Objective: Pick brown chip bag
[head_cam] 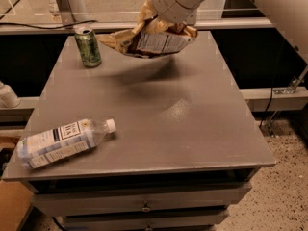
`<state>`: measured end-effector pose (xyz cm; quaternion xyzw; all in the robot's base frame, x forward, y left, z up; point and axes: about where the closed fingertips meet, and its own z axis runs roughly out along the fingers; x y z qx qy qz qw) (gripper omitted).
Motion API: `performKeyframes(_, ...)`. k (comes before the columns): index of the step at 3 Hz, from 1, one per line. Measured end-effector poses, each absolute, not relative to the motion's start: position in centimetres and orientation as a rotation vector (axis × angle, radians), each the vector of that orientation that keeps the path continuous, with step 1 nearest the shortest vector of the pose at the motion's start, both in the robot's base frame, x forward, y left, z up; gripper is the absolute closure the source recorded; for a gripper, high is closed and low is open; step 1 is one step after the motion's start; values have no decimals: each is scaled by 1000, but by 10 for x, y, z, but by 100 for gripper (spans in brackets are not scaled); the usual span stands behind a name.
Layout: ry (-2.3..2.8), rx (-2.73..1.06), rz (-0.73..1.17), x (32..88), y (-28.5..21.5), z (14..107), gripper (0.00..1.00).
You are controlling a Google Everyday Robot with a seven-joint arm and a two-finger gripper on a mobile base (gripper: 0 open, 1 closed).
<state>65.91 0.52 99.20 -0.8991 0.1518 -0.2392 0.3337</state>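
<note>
The brown chip bag (153, 41) hangs in the air above the far part of the grey table (159, 114), its pale printed back and tan edges toward me. Its shadow falls on the tabletop below it. My gripper (155, 19) holds the bag from above at its top edge; the white arm comes in from the upper right and covers most of the gripper.
A green drink can (88, 46) stands upright at the table's far left. A clear plastic water bottle (62, 141) with a white cap lies on its side near the front left edge. Drawers are below the tabletop. A rail and glass run behind the table.
</note>
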Motion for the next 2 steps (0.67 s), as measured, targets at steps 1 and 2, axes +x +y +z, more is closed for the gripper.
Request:
performKeyframes(1, 347, -2311, -712, 655, 4, 1025, 100)
performKeyframes(2, 347, -2312, -712, 655, 4, 1025, 100)
